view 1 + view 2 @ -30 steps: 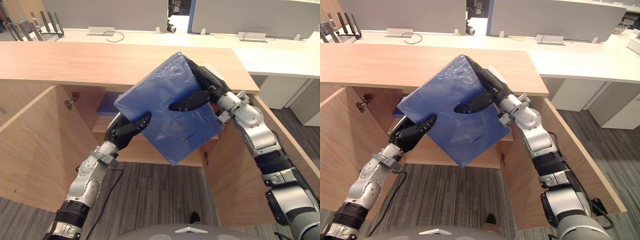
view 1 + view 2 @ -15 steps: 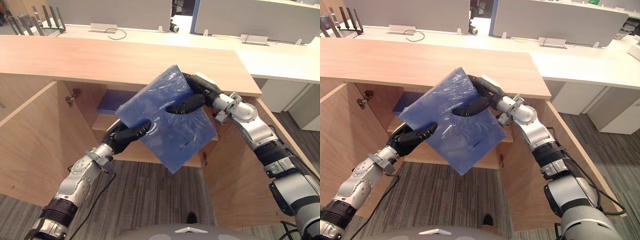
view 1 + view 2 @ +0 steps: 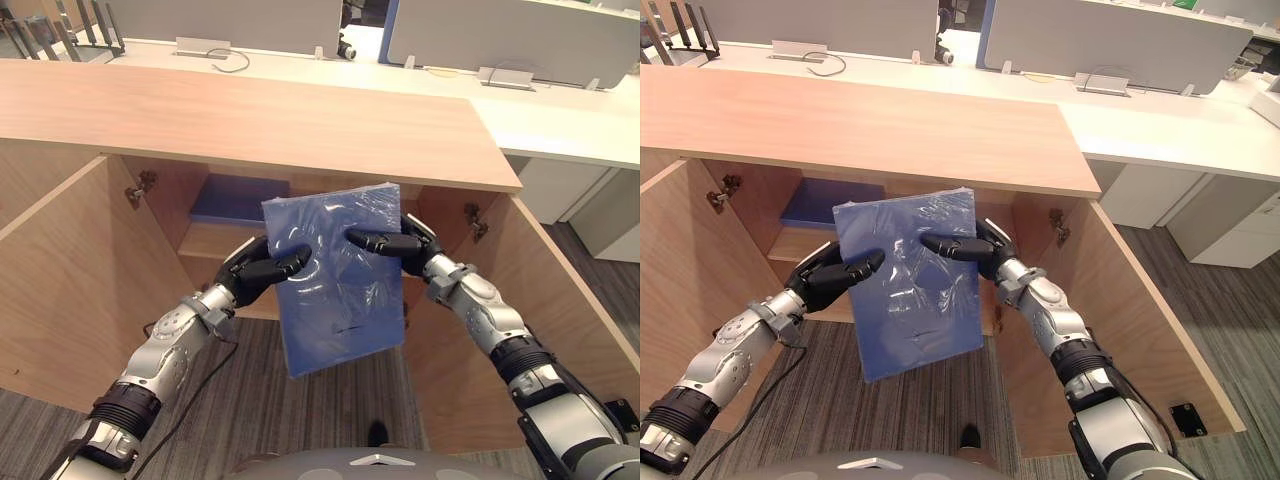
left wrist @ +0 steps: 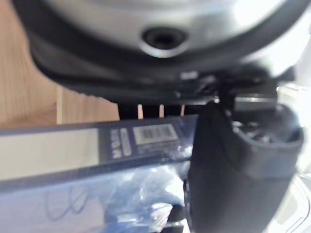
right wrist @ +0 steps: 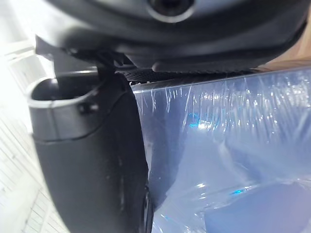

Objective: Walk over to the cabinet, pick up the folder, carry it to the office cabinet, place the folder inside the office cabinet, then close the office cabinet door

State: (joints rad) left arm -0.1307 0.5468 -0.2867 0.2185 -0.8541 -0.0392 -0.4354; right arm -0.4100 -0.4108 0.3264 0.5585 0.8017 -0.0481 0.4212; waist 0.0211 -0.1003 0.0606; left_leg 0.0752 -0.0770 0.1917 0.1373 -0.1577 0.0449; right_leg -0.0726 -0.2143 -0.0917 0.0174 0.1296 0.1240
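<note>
The blue, plastic-wrapped folder [image 3: 340,285] hangs nearly upright just in front of the open office cabinet [image 3: 70,270], pinched near its top by the left hand [image 3: 258,270] and the right hand [image 3: 405,247], thumbs across its front and fingers behind.

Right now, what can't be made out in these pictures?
Eye views: much of the shelf hides behind the blue folder held by left hand and right hand.
Eye views: the blue item on it runs under the cabinet top, unidentifiable.
Left wrist view: the label print is blurred.
</note>
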